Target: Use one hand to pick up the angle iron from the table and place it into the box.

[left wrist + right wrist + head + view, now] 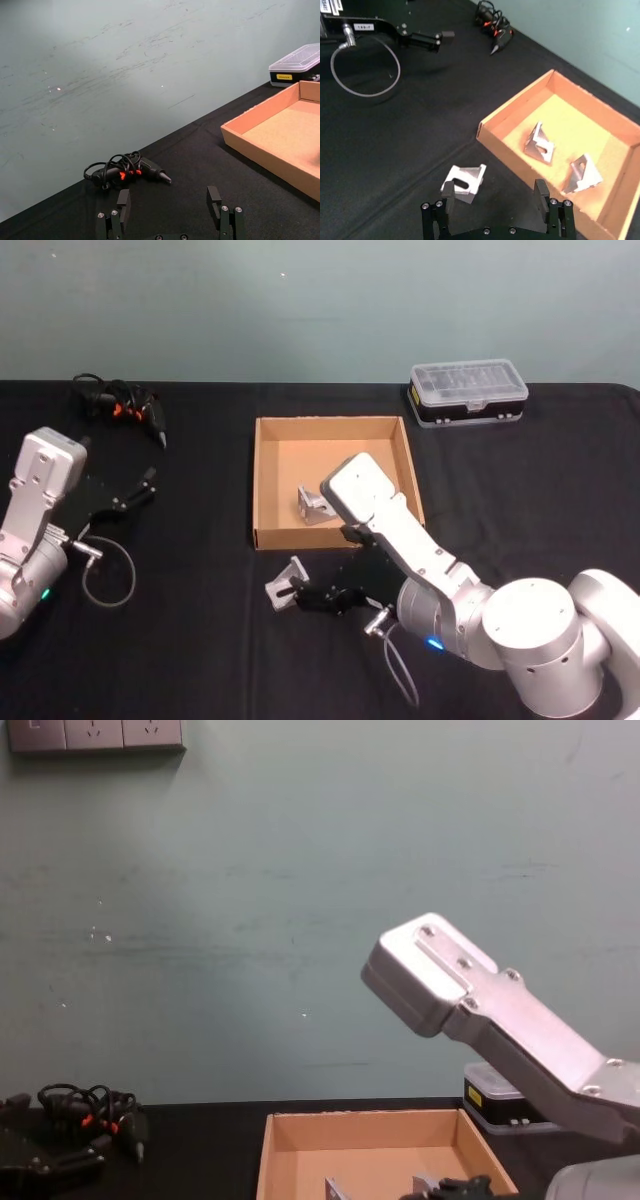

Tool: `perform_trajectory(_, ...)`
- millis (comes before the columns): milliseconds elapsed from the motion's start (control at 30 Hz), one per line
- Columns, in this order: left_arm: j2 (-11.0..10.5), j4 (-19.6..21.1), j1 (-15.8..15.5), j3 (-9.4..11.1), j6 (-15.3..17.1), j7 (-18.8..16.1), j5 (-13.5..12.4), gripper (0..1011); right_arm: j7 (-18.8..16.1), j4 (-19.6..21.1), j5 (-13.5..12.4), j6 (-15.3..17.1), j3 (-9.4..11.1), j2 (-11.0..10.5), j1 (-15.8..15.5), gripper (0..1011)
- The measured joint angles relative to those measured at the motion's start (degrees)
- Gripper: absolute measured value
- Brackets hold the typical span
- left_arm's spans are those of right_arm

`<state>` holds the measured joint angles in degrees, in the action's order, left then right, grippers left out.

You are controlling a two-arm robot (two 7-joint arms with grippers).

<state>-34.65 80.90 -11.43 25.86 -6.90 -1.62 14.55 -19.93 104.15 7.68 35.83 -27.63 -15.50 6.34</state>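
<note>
Angle iron (464, 182) lies on tabletop (200, 640) just in front of box (258, 480), outside its front wall. Right gripper (494, 192) is low beside it, fingers (448, 192) spread wide, holding nothing. Piece sits off-centre, by one finger. Shift sideways to straddle it, then close on a flat flange. Left gripper (140, 488) parked well apart, open & empty.

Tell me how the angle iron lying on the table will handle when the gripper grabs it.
The angle iron looks like solid metal, so probably rigid and heavy for its size. Its smooth, slanted faces may slip between the thin fingers of the open right gripper. Resting on a flat face on the table, it should slide rather than roll.
</note>
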Motion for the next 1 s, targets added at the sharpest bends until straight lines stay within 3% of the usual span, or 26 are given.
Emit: perform_trajectory(1000,0.0,0.0,0.0,0.0,-0.01,0.0,0.0,1000,-3.43,-5.36,0.81,7.1,2.83,7.25,1.45,1004)
